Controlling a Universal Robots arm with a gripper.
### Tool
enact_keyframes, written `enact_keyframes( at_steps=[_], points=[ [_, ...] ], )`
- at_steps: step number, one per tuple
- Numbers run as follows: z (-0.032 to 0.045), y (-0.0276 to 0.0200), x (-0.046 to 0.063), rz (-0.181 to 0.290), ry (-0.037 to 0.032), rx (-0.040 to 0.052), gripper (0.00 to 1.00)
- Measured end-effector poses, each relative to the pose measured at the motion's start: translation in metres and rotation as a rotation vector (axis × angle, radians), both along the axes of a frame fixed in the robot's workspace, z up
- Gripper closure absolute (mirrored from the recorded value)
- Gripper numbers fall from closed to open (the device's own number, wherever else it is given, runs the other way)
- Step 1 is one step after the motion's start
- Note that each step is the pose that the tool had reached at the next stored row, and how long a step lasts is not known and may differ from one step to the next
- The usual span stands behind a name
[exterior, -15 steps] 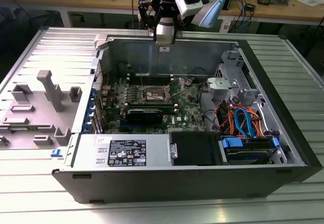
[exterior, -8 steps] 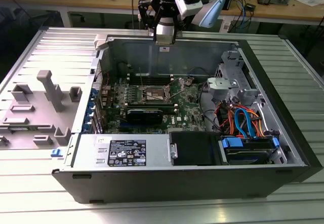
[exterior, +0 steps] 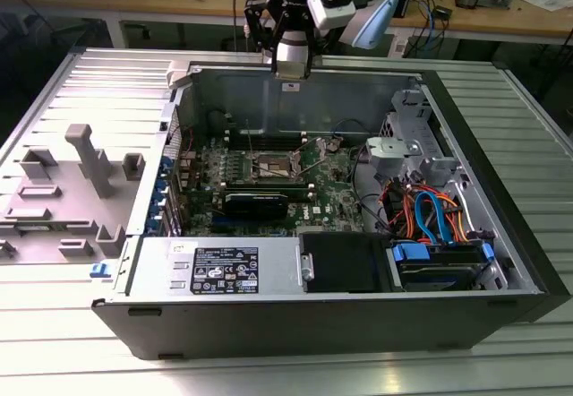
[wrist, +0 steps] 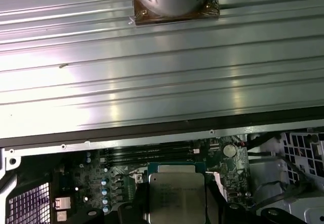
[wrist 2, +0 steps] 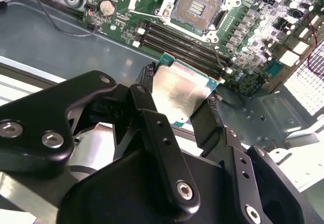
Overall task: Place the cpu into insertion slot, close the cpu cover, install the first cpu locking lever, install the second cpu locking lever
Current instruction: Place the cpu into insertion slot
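Observation:
My gripper (exterior: pixel 292 78) hangs above the rear wall of the open computer case (exterior: pixel 501 226), shut on the cpu. In both wrist views the cpu (wrist 2: pixel 177 95) (wrist: pixel 174 193) is a flat square chip with a dull silver top and a green edge, pinched between two black fingers (wrist 2: pixel 152 107). The insertion slot (wrist 2: pixel 197 6) (exterior: pixel 273 165) lies on the green board below and ahead of the chip, its dark centre bare inside a silver rim. I cannot tell the cpu cover apart from that rim. A thin wire lever (wrist 2: pixel 217 57) stands free beside the slot.
Long memory slots (wrist 2: pixel 182 44) run between the chip and the socket. A black heatsink block (exterior: pixel 255 203), a power supply (exterior: pixel 215 266) and bundled cables (exterior: pixel 430 212) fill the case. A grey fixture tray (exterior: pixel 72 190) sits at the exterior view's left.

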State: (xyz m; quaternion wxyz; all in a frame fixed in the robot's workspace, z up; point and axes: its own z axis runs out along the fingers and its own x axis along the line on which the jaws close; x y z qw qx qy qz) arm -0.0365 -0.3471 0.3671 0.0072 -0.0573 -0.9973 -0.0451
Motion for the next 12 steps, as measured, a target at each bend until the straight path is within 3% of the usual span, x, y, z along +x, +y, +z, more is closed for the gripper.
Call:
enact_keyframes(
  at_steps=[12],
  points=[
    [-0.0001, 0.0000, 0.0000, -0.003, -0.0002, 0.0001, 0.45]
  ],
)
